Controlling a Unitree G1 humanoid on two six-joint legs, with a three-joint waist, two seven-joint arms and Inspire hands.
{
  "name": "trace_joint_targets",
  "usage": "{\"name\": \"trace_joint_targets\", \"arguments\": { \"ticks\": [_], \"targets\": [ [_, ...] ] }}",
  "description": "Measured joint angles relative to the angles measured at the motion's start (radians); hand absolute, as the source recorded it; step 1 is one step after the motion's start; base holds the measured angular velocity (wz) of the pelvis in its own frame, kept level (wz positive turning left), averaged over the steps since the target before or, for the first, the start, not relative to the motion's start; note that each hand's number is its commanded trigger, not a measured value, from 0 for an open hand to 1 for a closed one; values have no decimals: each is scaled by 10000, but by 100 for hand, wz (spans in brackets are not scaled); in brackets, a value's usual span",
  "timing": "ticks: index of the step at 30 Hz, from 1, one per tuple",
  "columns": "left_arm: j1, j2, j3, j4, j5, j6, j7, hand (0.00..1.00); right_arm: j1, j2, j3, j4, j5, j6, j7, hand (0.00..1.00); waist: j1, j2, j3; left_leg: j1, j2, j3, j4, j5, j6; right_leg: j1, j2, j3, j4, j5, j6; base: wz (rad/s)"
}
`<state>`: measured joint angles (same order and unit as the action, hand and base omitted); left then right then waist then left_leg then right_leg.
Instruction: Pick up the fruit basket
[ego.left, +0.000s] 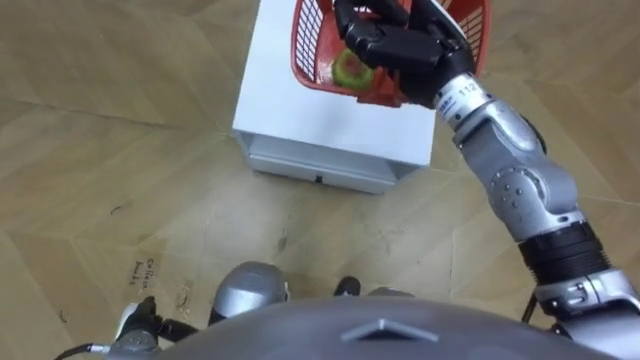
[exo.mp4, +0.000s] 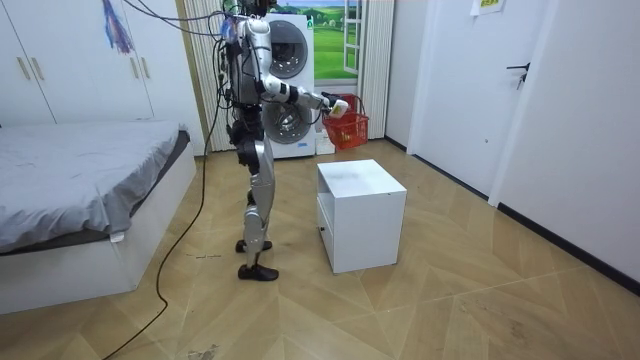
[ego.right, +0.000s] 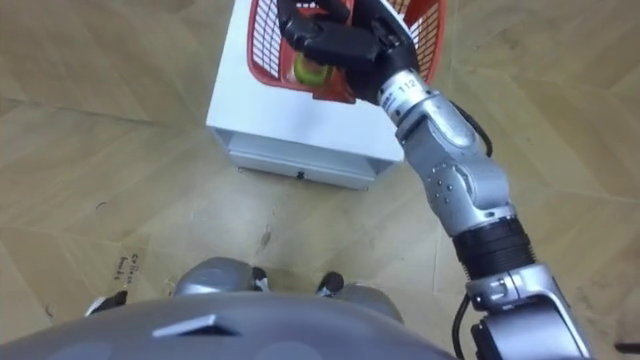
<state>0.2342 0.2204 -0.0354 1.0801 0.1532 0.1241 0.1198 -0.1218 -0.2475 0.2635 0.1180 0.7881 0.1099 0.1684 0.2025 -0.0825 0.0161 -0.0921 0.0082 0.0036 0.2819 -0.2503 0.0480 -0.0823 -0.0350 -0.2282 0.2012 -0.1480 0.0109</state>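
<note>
Because the right hand (ego.left: 400, 45) is curled firmly round it, the fruit basket (ego.left: 312, 45) hangs clear of the bench (ego.left: 300, 110) below.

White cabinet (exo.mp4: 360, 215), drawer at front, standing on wood parquet floor (exo.mp4: 480, 300)

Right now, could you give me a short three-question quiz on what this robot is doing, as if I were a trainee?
1. True or false: the red plastic mesh basket rests on the white box-shaped cabinet.
2. Which hand holds the basket? A: left. B: right.
3. Fill in: the round fruit in the basket is ____ in colour.

Key: 1 false, the room view shows it lifted clear of the cabinet. 2 B, the right hand is curled on it. 3 green.
</note>
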Motion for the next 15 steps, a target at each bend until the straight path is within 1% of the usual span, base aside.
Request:
{"name": "trace_joint_targets", "arguments": {
  "ticks": [6, 7, 8, 9, 11, 12, 13, 14, 15],
  "targets": [
    [-28, 174, -73, 21, 180, -33, -182, 0, -474, 7, -15, 812, -1, -19, -601, 100, -26, 4, 3, -707, -41, -158, 20, 1, 0, -643, -42, -187, 32, 0, 0, 11],
    [-30, 214, -72, 73, 345, -30, -217, 0, -640, 22, -10, 1152, -15, -80, -625, 100, -26, 26, 18, -769, -48, -231, 23, 2, 0, -715, -48, -221, 57, 0, 0, 10],
    [-39, 223, -70, 168, 368, -38, -223, 0, -815, 44, -14, 1624, -38, -139, -676, 100, -33, 84, 29, -766, -50, -403, 22, 5, 1, -782, -54, -291, 202, -4, 0, 15],
    [-53, 218, -73, 269, 364, -53, -232, 0, -934, 34, -32, 2016, -47, -166, -765, 100, -34, 177, 53, -762, -47, -596, 25, 9, -1, -862, -72, -465, 405, -14, -4, 16],
    [-107, 210, -82, 458, 370, -97, -247, 0, -981, 32, -137, 2373, -75, -229, -900, 100, -32, 294, 84, -821, -57, -842, 30, 10, -3, -1018, -109, -713, 587, -19, -10, 15],
    [-108, 211, -77, 490, 380, -98, -269, 0, -982, 25, -166, 2447, -78, -239, -934, 100, -37, 329, 65, -904, -67, -861, 48, 10, -3, -1051, -135, -782, 599, -19, -10, 11],
    [-112, 207, -70, 497, 384, -98, -374, 0, -1056, 17, -232, 2645, -73, -284, -989, 100, -34, 407, 68, -1105, -86, -848, 146, 10, -3, -1182, -194, -825, 691, -16, -13, 8],
    [-119, 204, -71, 501, 389, -99, -493, 0, -1096, -13, -233, 2780, -73, -291, -1147, 100, -41, 502, 65, -1380, -122, -835, 488, 10, -3, -1426, -341, -821, 991, -16, -15, 9],
    [-132, 197, -74, 507, 384, -108, -528, 0, -1107, -28, -225, 2820, -75, -292, -1238, 100, -50, 546, 94, -1688, -168, -769, 1023, 10, -5, -1557, -434, -811, 1239, -16, -16, 24]
  ]
}}
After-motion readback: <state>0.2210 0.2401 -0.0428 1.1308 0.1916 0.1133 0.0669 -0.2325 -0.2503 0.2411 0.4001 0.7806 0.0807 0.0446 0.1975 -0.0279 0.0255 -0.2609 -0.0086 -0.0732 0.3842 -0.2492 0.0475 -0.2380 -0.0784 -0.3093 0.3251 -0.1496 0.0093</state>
